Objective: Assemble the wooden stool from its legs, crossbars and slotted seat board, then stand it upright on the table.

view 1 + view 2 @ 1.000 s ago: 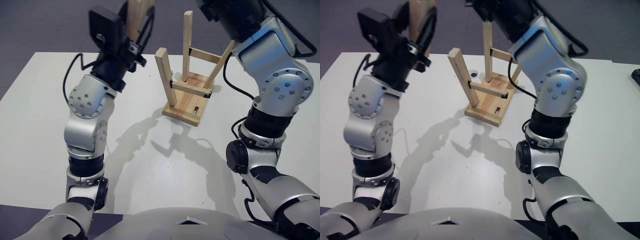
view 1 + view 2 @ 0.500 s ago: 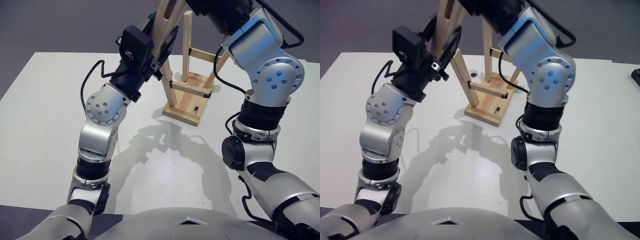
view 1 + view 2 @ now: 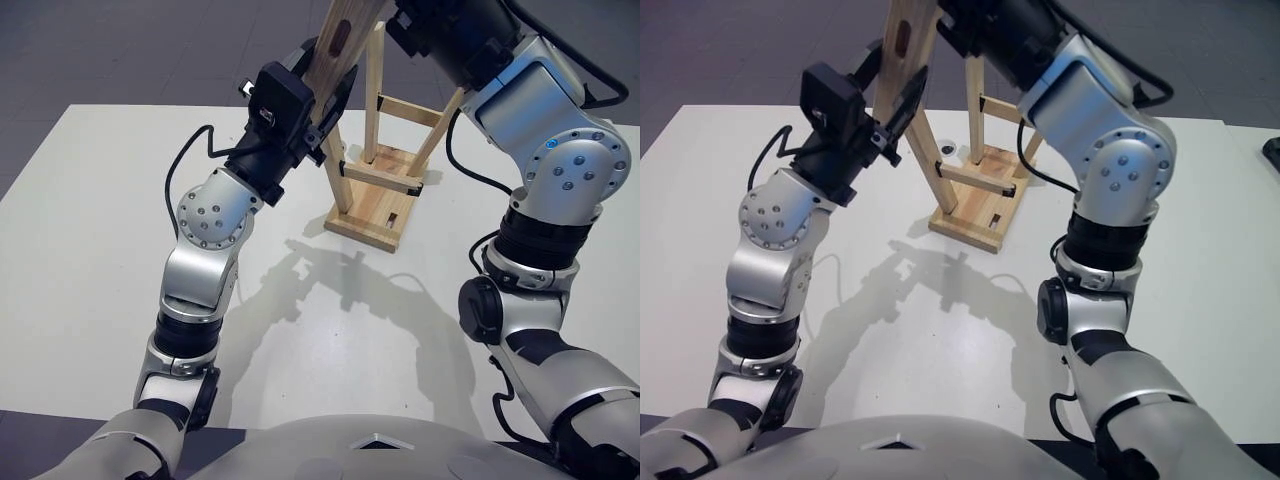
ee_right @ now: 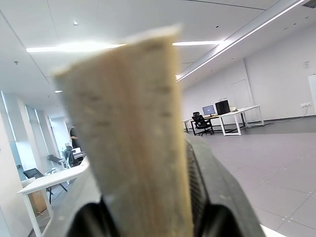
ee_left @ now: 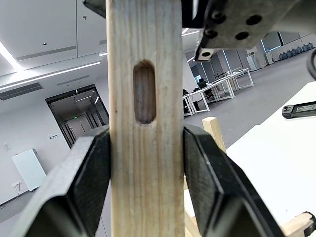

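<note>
Table (image 3: 80,200) nearest us: white top, both arms raised over it. Left gripper (image 3: 324,72) is clamped on a loose leg (image 3: 348,25), its fingers (image 5: 94,187) pressed against two opposite sides of the wood, just below an oval mortise (image 5: 144,98) cut in the face we see. Leg is held in the air, tilted, upper end leaning toward the robot's right and running out of the top of the head views. Right gripper (image 4: 148,192) is closed on wood too — its wrist view has a pale end of timber pinched between dark fingers (image 4: 217,197), and the left wrist view shows gripper hardware on both sides of the same leg above the mortise, so we take it as gripping the loose leg's upper part. Lower end of the loose leg sits close to the top of the nearest upright leg (image 3: 332,160) of the stool (image 3: 372,120); we cannot tell if they touch. Behind that, the part-built stool rests upside down at mid-table: seat board (image 3: 360,228) flat on the surface, three legs pointing up, crossbars (image 3: 380,178) linking them. One rectangular slot (image 3: 393,217) in the seat board is open, on its near side. Further back, a small dark round mark (image 3: 950,150) lies on the table beside the stool, and a black device (image 3: 1272,150) sits at the far right edge.
</note>
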`<state>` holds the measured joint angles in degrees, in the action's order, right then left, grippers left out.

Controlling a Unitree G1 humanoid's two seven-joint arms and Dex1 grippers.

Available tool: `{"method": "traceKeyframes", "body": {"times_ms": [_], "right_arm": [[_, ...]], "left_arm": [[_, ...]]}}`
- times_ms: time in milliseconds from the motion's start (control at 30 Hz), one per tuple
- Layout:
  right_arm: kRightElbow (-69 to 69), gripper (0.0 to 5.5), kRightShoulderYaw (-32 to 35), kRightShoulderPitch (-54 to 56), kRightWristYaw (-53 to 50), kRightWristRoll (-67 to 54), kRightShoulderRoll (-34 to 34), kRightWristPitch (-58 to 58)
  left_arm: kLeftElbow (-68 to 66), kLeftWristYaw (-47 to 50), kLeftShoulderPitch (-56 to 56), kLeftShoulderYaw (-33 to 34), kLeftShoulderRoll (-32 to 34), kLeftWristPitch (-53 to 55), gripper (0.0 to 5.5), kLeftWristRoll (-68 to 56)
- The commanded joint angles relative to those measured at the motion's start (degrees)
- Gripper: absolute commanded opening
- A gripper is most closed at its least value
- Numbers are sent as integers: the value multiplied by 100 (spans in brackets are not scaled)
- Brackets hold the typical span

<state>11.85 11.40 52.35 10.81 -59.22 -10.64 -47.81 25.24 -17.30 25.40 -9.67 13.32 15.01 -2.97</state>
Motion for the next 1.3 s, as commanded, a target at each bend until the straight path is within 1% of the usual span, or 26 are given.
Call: {"method": "traceKeyframes", "body": {"times_ms": [33, 233, 267, 300, 400, 467, 567, 633, 667, 767, 833, 867, 933, 1033, 1100, 1167, 1300], "right_arm": [[191, 113, 52, -138, -73, -159, -60, -119], [315, 112, 105, -164, -176, -188, -37, -6], [335, 112, 103, -187, -197, -150, -41, 26], [358, 110, 76, -227, -205, -56, -64, 66], [337, 102, 57, -336, -347, 245, -89, 235], [268, 102, 187, -330, -461, 303, -79, 347], [239, 102, 338, -382, -614, 796, -386, 615], [273, 102, 510, -471, -755, 1398, -741, 1006], [286, 102, 696, -522, -850, 1636, -909, 1204], [567, 102, 1225, -857, -1124, 2297, -1384, 1617], [1047, 102, 1345, -1251, -1139, 2646, -1735, 1599], [1202, 102, 1359, -1376, -1145, 2660, -1794, 1498], [1310, 102, 1293, -1638, -1212, 2430, -1574, 1219], [1254, 102, 1106, -2074, -1521, 2317, -899, 1132], [1096, 102, 861, -2407, -1718, 2558, -438, 1336], [896, 102, 643, -2771, -1798, 2827, -48, 1648], [376, 102, 660, -3104, -1925, 2926, 647, 2177]], "left_arm": [[-84, -10, -2, 61, 6, -44, 205, 56], [-156, -110, 24, 17, 20, 89, 205, 76], [-169, -128, 32, -7, 25, 127, 242, 88], [-176, -152, 38, -27, 33, 167, 251, 93], [-185, -256, 40, -91, 34, 309, 299, 64], [-145, -341, 27, -111, 0, 400, 325, -43], [42, -528, -67, -46, 3, 623, 363, -340], [213, -600, -159, 199, 2, 795, 398, -682], [270, -526, -167, 431, -25, 929, 414, -859], [231, -16, 94, 1431, -306, 1393, 465, -1664], [102, 462, 409, 2135, -524, 1640, 491, -2276], [73, 634, 491, 2345, -574, 1750, 512, -2492], [70, 868, 546, 2588, -666, 1897, 537, -2859], [-98, 1321, 807, 3057, -892, 1915, 540, -3510], [-434, 1817, 1130, 3580, -995, 1730, 540, -3945], [-813, 2179, 1393, 3939, -1007, 1544, 540, -4203], [-1285, 2366, 1518, 3939, -919, 1266, 540, -4079]]}}
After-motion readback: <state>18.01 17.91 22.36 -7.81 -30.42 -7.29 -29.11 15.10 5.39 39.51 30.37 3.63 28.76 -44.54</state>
